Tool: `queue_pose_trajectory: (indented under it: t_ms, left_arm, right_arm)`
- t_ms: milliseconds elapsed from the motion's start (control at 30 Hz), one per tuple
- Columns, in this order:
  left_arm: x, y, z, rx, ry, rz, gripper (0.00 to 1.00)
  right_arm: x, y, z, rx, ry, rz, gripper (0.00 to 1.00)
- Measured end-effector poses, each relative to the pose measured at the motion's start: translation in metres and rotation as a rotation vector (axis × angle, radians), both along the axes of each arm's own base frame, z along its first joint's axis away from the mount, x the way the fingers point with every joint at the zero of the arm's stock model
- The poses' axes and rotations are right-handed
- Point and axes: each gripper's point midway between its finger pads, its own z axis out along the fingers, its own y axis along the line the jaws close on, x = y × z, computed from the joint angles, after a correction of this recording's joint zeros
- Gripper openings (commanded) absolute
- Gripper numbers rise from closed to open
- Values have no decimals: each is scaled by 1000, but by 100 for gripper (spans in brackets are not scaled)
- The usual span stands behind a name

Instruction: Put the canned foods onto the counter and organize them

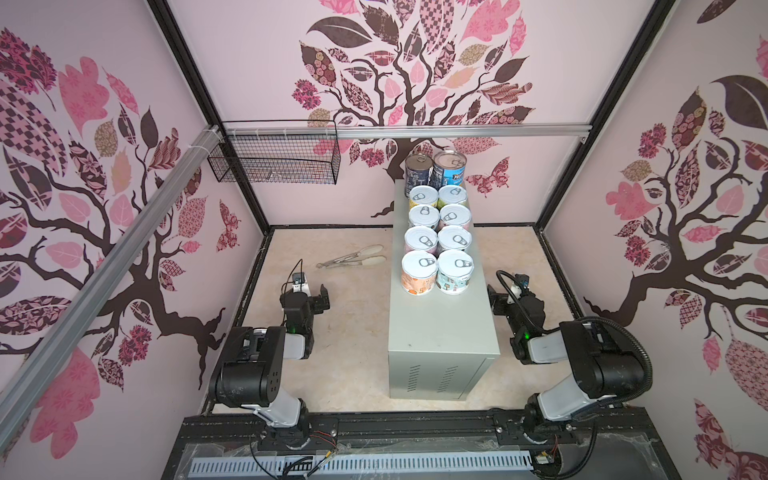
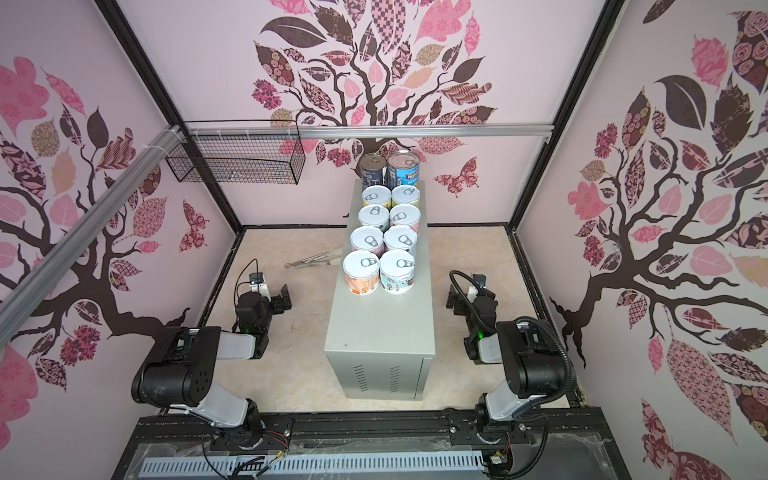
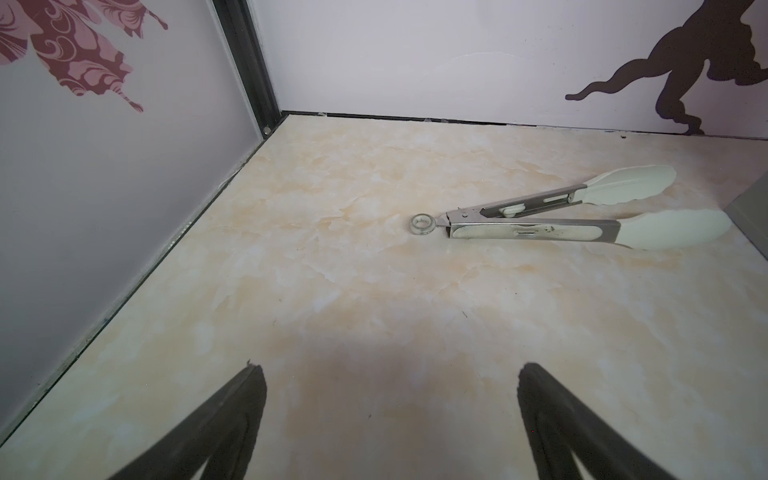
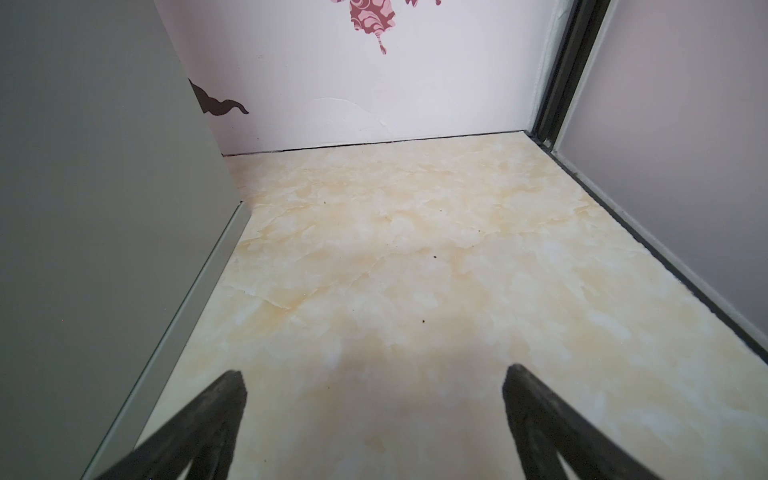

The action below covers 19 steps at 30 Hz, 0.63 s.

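The canned foods stand in two columns on the far half of the counter (image 1: 442,332), a tall pale grey-green box seen in both top views. A dark navy tin (image 1: 417,168) and a blue tin (image 1: 449,168) are at the back. Several short pull-tab tins run forward to an orange-labelled tin (image 1: 419,272) and a pale blue one (image 1: 455,270). My left gripper (image 1: 305,296) (image 3: 392,370) hangs open over the floor left of the counter. My right gripper (image 1: 515,297) (image 4: 374,371) hangs open on the right, beside the counter's side wall (image 4: 104,208). Neither holds anything.
Metal tongs with cream tips (image 1: 353,257) (image 3: 561,212) lie on the beige marbled floor between the left gripper and the counter. A black wire basket (image 1: 274,160) hangs on the rail at the back left. Patterned walls close in the sides and the back.
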Motion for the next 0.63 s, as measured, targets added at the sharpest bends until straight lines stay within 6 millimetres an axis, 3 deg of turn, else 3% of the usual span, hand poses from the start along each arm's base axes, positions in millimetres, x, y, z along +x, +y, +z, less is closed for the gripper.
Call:
queue_pose_trajectory:
  t_ms: [633]
  left_arm:
    - [0,0,-1,0,5,0,98]
  right_arm:
    - [-1,0,-2,0,10,1,100]
